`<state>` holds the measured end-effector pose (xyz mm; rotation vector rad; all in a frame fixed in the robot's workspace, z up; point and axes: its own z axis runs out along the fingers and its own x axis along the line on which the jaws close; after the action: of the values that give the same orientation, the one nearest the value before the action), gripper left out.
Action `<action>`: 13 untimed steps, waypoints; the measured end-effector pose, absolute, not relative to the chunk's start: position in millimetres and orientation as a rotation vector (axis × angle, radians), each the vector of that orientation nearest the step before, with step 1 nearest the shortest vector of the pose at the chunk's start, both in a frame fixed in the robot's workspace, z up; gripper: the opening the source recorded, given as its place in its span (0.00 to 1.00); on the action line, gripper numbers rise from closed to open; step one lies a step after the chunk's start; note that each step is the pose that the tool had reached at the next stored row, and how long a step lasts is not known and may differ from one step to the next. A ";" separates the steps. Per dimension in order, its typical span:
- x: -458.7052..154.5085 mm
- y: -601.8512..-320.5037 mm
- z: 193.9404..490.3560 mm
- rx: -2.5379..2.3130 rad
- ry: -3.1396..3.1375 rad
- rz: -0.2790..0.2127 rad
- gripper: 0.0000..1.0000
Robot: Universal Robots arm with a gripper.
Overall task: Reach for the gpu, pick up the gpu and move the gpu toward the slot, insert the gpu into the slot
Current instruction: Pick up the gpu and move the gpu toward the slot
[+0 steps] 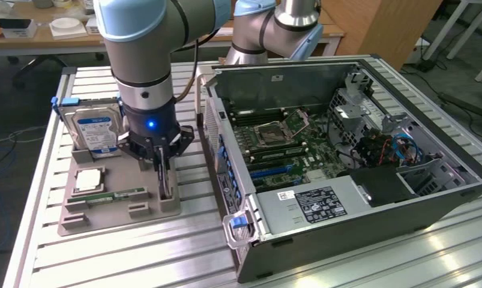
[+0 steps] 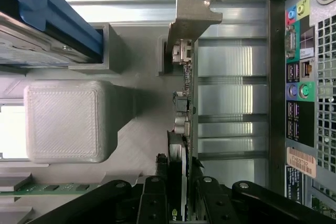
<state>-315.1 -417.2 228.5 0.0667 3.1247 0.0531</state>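
The gpu stands on edge in the right-hand groove of the grey holder tray. In the wrist view the gpu shows edge-on, with its grey metal bracket at the far end. My gripper has come straight down over the card. One of its black fingers sits on each side of the card, pressed against it, and the card still rests in the groove. The blue expansion slot lies on the motherboard inside the open computer case, toward the exterior view's right of the tray.
A silver hard drive with a blue-white label stands at the tray's back. A processor chip and a green memory stick lie on the tray. The case's rear wall with its ports rises close beside the card.
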 end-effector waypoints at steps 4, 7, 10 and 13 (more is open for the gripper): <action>-315.1 -417.2 233.1 0.067 3.125 0.053 0.26; -315.1 -417.2 237.9 0.067 3.125 0.053 0.26; -315.1 -417.2 243.0 0.067 3.125 0.053 0.26; -315.1 -417.2 248.5 0.067 3.125 0.053 0.26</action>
<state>-315.1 -417.2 248.5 0.0666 3.1247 0.0531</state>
